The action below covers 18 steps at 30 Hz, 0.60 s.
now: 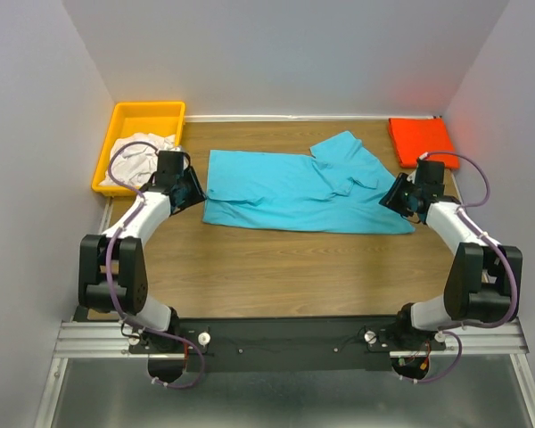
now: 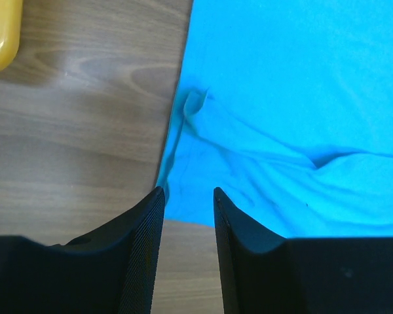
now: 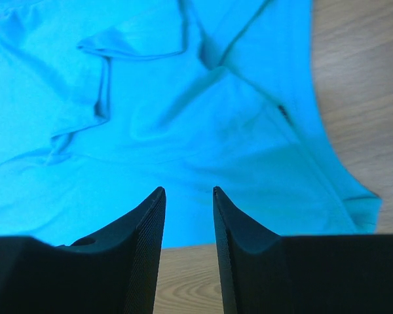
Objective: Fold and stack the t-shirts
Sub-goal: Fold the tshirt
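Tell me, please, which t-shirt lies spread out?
The turquoise-blue t-shirt; the orange-red t-shirt sits folded at the far right, the white ones crumpled in the yellow bin.

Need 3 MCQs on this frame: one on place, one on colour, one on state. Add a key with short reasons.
1. Where is the orange-red shirt? A) the table's far right corner B) near left corner C) centre
2. Colour of the spread-out shirt? A) white B) turquoise C) yellow
3. State of the left gripper and right gripper? A) both shut on cloth B) both open, empty C) only one open

Key: 1 A, it sits at the far right edge in the top view; 2 B, turquoise in all three views; 3 B, each wrist view shows fingers apart with nothing between.
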Each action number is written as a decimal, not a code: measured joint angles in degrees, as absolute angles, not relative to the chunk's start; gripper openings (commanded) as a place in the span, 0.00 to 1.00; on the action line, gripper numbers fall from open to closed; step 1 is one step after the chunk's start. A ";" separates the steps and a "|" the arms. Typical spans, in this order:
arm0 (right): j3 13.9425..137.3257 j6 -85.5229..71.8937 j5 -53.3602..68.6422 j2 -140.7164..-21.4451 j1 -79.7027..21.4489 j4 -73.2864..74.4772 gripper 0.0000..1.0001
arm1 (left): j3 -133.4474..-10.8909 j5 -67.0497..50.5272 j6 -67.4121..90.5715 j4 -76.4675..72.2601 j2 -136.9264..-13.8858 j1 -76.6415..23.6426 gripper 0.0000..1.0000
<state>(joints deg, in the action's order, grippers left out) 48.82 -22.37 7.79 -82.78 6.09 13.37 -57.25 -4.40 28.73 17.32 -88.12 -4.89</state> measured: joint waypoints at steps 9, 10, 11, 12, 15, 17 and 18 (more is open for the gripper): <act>49.23 -22.44 11.20 -85.14 1.45 13.26 0.43 | -54.19 -4.19 27.49 17.32 -90.15 -5.34 0.39; 49.23 -22.44 11.44 -85.45 1.41 13.23 0.43 | -54.19 -4.19 27.42 17.26 -90.80 -5.52 0.39; 49.23 -22.44 11.57 -85.67 1.28 13.17 0.43 | -54.19 -4.19 27.33 17.21 -91.57 -5.76 0.39; 49.23 -22.44 11.66 -85.80 1.21 13.15 0.43 | -54.22 -4.19 27.24 17.19 -92.29 -5.93 0.38; 49.17 -22.44 11.73 -86.06 1.17 13.02 0.43 | -54.50 -4.19 26.96 17.10 -94.50 -6.50 0.37; 48.88 -22.44 11.70 -86.06 1.17 12.84 0.43 | -54.68 -4.19 26.72 16.78 -95.83 -6.79 0.36; 48.60 -22.46 11.68 -86.06 1.17 12.71 0.43 | -54.74 -4.16 26.57 16.78 -96.29 -6.90 0.35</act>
<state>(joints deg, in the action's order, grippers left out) 48.60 -22.46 11.68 -86.06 1.17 12.71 -54.74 -4.16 26.57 16.78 -96.29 -6.90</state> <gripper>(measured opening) 0.427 0.373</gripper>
